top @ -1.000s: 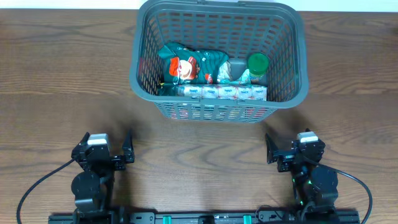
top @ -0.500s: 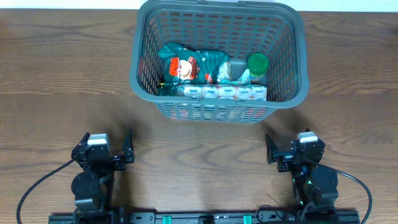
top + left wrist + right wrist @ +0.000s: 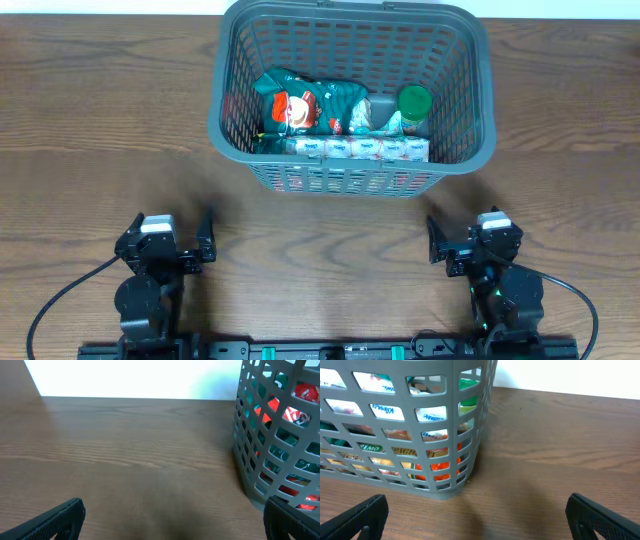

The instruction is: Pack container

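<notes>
The dark grey lattice container (image 3: pixel 228 132) stands at the table's far middle. It holds a green snack bag (image 3: pixel 300 103), a row of white tissue packs (image 3: pixel 355 149) and a green-lidded jar (image 3: pixel 414 102). It also shows in the left wrist view (image 3: pixel 250 455) and the right wrist view (image 3: pixel 445 472). My left gripper (image 3: pixel 205 240) is open and empty near the front left, well short of the container. My right gripper (image 3: pixel 436 240) is open and empty near the front right.
Bare brown wood table (image 3: pixel 100 150) lies on both sides of the container and between it and the grippers. Black cables run from both wrists toward the front edge.
</notes>
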Action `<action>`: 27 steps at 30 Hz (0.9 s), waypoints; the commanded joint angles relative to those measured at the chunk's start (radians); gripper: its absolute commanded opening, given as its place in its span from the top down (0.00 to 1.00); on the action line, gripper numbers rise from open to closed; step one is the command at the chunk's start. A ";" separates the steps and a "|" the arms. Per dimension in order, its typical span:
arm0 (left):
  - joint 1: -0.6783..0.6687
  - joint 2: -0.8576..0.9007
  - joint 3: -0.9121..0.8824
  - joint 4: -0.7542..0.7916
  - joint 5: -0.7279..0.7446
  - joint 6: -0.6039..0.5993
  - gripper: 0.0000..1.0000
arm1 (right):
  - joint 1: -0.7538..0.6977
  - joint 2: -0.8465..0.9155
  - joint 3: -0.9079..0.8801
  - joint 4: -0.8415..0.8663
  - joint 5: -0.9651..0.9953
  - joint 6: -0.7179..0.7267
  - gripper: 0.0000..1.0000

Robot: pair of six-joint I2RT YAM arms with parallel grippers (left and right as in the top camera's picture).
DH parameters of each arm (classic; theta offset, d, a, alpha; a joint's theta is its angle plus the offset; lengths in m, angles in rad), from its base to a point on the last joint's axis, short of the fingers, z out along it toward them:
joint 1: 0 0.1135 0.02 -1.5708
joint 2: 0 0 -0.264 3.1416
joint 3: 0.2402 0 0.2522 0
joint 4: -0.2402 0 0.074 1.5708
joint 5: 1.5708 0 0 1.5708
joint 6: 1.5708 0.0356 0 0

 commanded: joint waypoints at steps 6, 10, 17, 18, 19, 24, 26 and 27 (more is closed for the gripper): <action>0.005 -0.007 -0.023 -0.007 0.007 0.006 0.01 | -0.008 -0.009 -0.006 0.002 -0.008 -0.019 0.01; 0.005 -0.007 -0.023 -0.007 0.007 0.006 0.01 | -0.008 -0.009 -0.006 0.002 -0.008 -0.019 0.01; 0.005 -0.007 -0.023 -0.007 0.007 0.006 0.01 | -0.008 -0.009 -0.006 0.002 -0.008 -0.019 0.01; 0.005 -0.007 -0.023 -0.007 0.007 0.006 0.01 | -0.008 -0.009 -0.006 0.003 -0.008 -0.019 0.01; 0.005 -0.007 -0.023 -0.007 0.007 0.006 0.01 | -0.008 -0.009 -0.006 0.002 -0.008 -0.019 0.01; 0.005 -0.007 -0.023 -0.007 0.007 0.006 0.01 | -0.008 -0.009 -0.006 0.002 -0.008 -0.019 0.01; 0.005 -0.007 -0.023 -0.007 0.007 0.006 0.01 | -0.008 -0.009 -0.006 0.002 -0.008 -0.019 0.01; 0.005 -0.007 -0.023 -0.007 0.007 0.006 0.01 | -0.008 -0.009 -0.006 0.002 -0.008 -0.019 0.01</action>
